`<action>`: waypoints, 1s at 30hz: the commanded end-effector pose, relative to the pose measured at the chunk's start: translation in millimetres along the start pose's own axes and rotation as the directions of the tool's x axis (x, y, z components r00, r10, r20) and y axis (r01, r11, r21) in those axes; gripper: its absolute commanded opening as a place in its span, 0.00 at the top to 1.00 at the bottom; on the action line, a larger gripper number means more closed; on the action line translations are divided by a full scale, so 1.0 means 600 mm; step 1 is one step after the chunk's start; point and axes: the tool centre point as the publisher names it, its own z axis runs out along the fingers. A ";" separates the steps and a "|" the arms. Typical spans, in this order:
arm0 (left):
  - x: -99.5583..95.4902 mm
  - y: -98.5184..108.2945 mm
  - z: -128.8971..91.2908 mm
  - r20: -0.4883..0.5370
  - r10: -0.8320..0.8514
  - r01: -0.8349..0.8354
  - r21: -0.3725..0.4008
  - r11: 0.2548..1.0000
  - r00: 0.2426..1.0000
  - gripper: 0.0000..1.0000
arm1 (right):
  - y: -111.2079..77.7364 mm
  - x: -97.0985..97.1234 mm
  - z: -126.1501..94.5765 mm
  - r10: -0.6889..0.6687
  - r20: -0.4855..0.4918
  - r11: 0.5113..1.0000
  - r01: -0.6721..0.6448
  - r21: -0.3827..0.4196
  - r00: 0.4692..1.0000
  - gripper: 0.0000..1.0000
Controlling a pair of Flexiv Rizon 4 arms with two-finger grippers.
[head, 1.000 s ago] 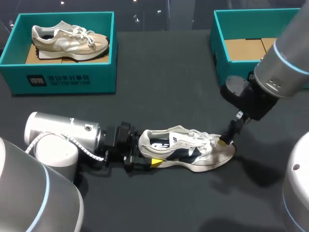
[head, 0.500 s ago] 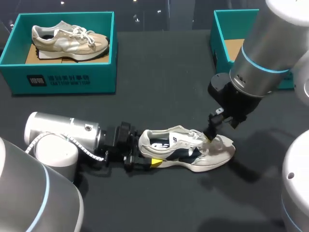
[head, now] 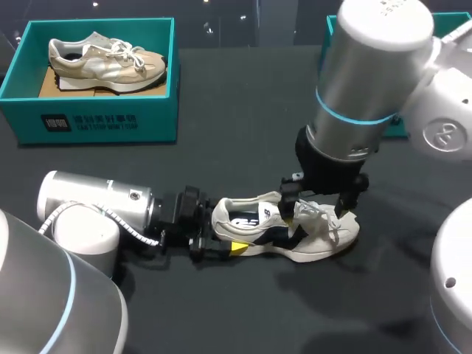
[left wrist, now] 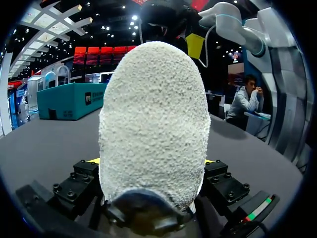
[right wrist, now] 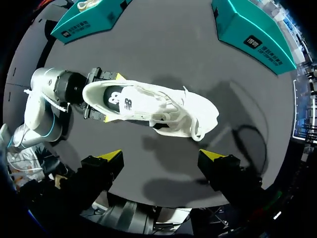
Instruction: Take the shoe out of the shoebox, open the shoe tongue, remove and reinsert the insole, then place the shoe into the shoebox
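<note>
On the black table, well apart from the left teal cardboard shoebox and the right teal cardboard shoebox, the white-and-navy lace-up sneaker stands on its sole. My left gripper clamps its heel from both sides. My right gripper hangs over the laces, fingers spread wide, holding nothing.

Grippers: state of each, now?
Left gripper: shut on the heel of the white lace-up sneaker.
Right gripper: open, empty, above the sneaker.
</note>
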 end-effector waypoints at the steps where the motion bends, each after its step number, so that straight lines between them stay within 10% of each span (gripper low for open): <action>1: 0.002 0.002 0.000 0.001 0.000 0.000 -0.001 1.000 1.000 1.00 | 0.036 0.050 0.027 -0.007 0.172 0.998 -0.004 0.064 0.985 0.00; 30: 0.002 0.002 0.000 0.001 0.000 0.000 -0.001 1.000 1.000 1.00 | 0.084 0.083 0.074 0.183 0.377 0.977 -0.211 0.035 0.908 0.00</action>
